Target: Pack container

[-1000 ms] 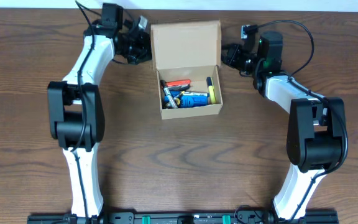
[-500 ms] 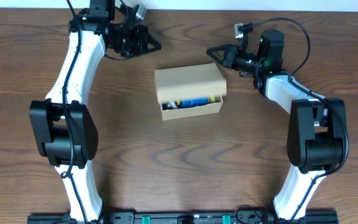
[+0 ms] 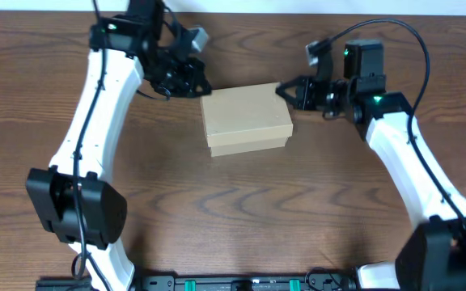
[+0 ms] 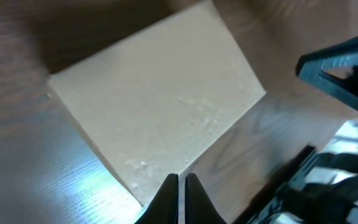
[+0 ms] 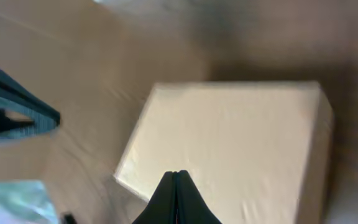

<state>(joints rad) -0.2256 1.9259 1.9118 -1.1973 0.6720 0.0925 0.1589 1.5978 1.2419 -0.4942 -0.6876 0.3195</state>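
The container (image 3: 245,119) is a small tan cardboard box at the table's middle, its flap lid folded down flat so the contents are hidden. My left gripper (image 3: 204,89) is shut and empty at the box's back left corner. My right gripper (image 3: 282,90) is shut and empty at the box's back right corner. The left wrist view shows the closed lid (image 4: 157,102) just ahead of the shut fingertips (image 4: 181,178). The right wrist view shows the lid (image 5: 235,146) under the shut fingertips (image 5: 176,174).
The dark wooden table (image 3: 241,210) runs all around the box. The right arm's links (image 3: 403,153) and the left arm's links (image 3: 95,105) flank the box. A black rail (image 3: 233,283) runs along the front edge.
The lid has gone from standing open to fully down over the box. Both grippers have come in from behind to the box's back corners.
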